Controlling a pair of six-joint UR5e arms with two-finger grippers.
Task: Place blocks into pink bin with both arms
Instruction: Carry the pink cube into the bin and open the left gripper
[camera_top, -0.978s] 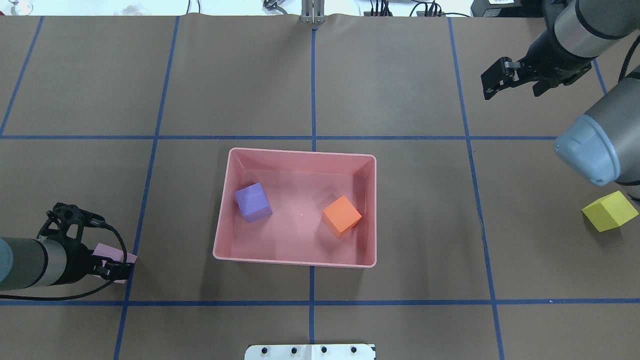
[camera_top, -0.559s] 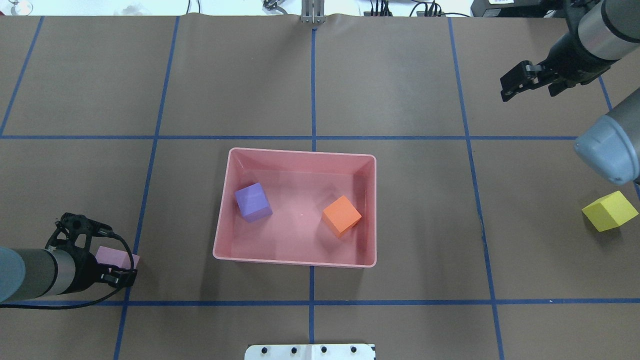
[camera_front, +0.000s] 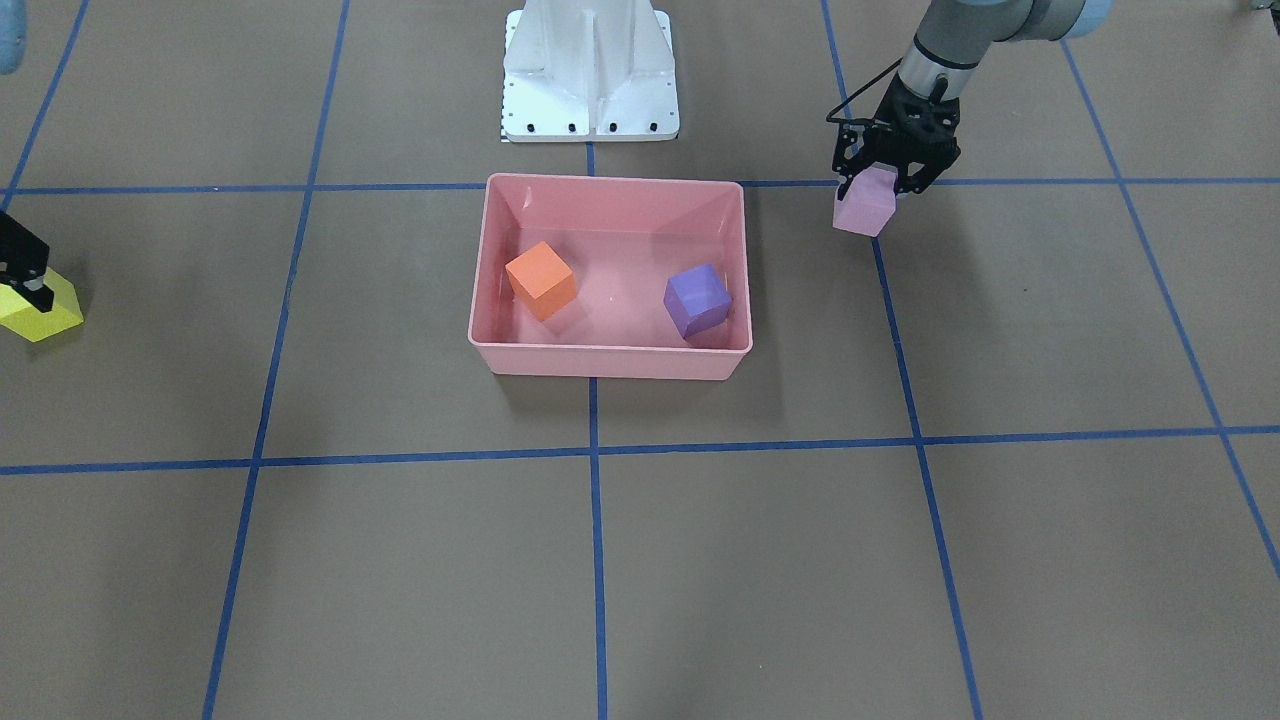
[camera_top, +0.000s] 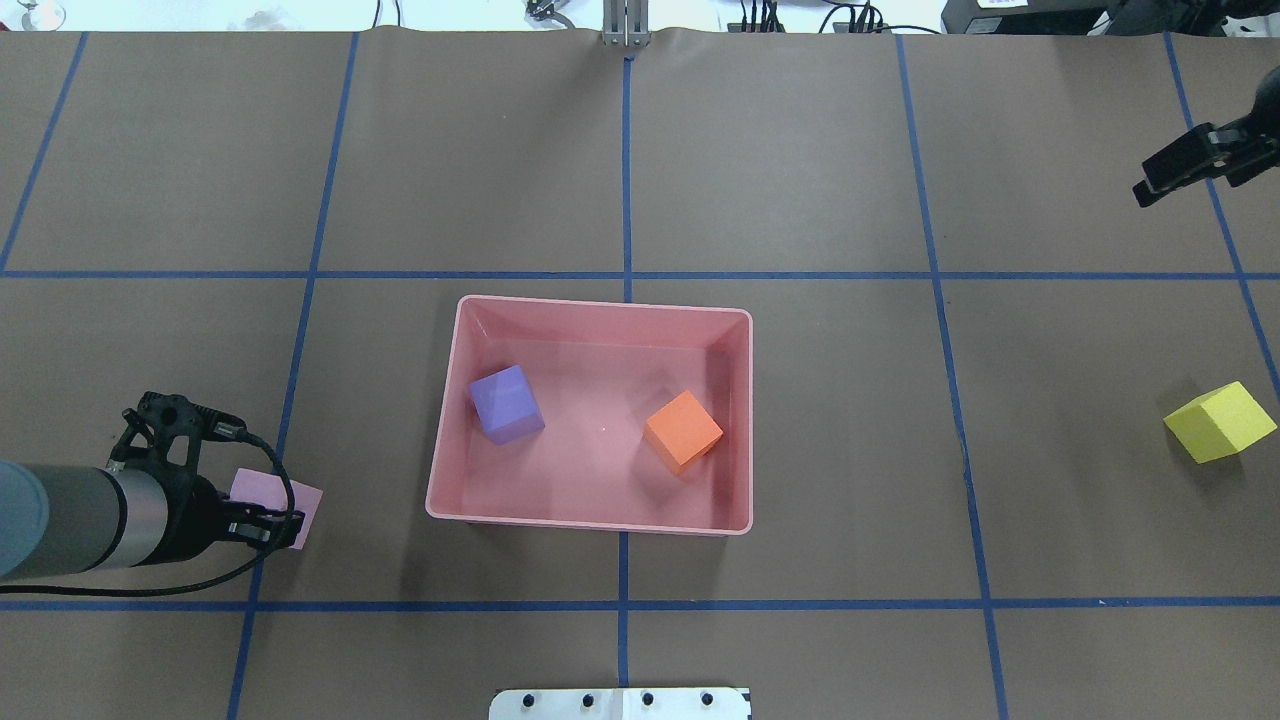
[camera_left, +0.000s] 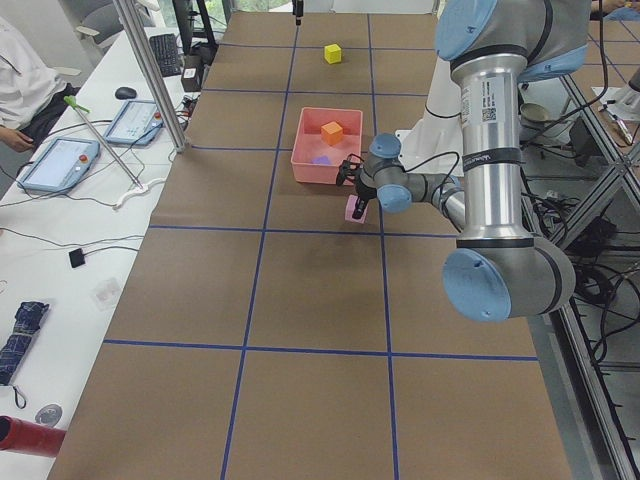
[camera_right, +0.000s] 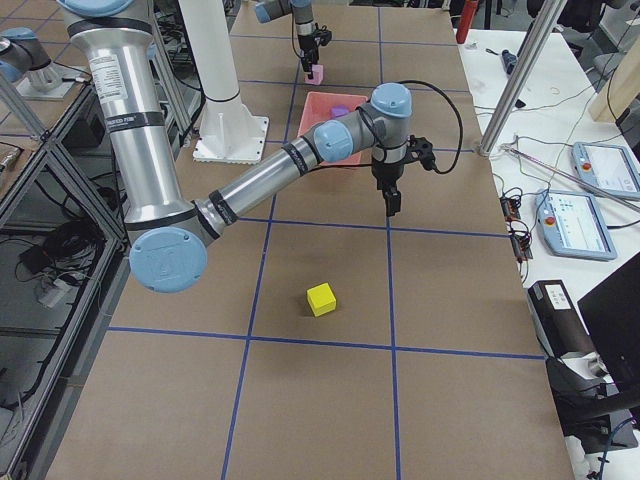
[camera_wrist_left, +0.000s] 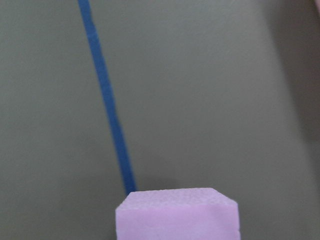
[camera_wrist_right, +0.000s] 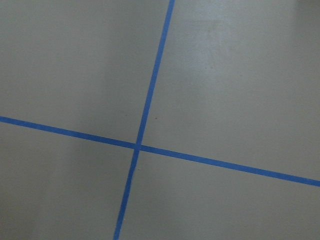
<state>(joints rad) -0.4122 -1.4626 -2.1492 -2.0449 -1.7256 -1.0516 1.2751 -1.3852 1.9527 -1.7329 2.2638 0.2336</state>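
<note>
The pink bin (camera_top: 441, 470) sits mid-table and also shows in the front view (camera_front: 610, 361). A purple block (camera_top: 506, 403) and an orange block (camera_top: 683, 430) lie inside it. My left gripper (camera_top: 272, 525) is shut on the pale pink-lilac block (camera_top: 290, 508), left of the bin. The same block shows in the front view (camera_front: 866, 205) and the left wrist view (camera_wrist_left: 176, 216). My right gripper (camera_top: 1165, 180) is open and empty, high at the far right. The yellow block (camera_top: 1220, 422) lies on the table, nearer the robot than this gripper.
The white pedestal base (camera_front: 588, 70) stands at the table's robot-side edge. Blue tape lines grid the brown table cover. A metal post (camera_right: 525, 60) and a desk with tablets (camera_right: 578, 225) lie beyond the far edge.
My left gripper has moved right toward the bin with the pink-lilac block in it. My right arm has swung right, away from the bin, to the view's right edge.
</note>
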